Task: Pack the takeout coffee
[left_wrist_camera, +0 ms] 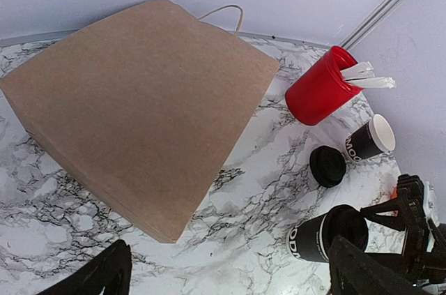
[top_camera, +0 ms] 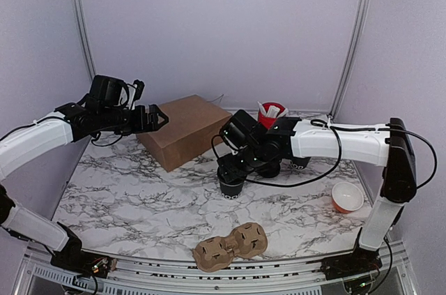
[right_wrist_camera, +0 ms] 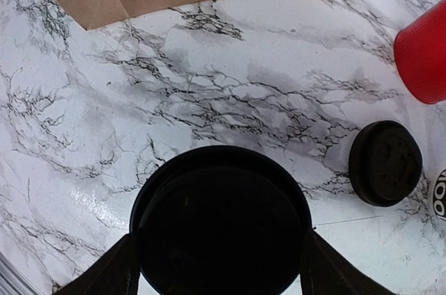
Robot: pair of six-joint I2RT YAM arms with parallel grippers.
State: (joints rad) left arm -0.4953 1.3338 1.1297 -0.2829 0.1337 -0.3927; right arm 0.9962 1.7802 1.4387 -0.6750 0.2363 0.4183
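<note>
Black takeout coffee [right_wrist_camera: 219, 229], right jaws wide around it

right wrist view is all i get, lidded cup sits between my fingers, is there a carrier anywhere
observer: yes, a cardboard cup carrier lies on the marble table, nearer the arm bases than the takeout coffee.
operator: where's the left arm
observer: left gripper is open, hovering above the brown paper bag.
operator: other cup lidded?
observer: no, the twin cup beside the red tub shows a bare white rim.
</note>
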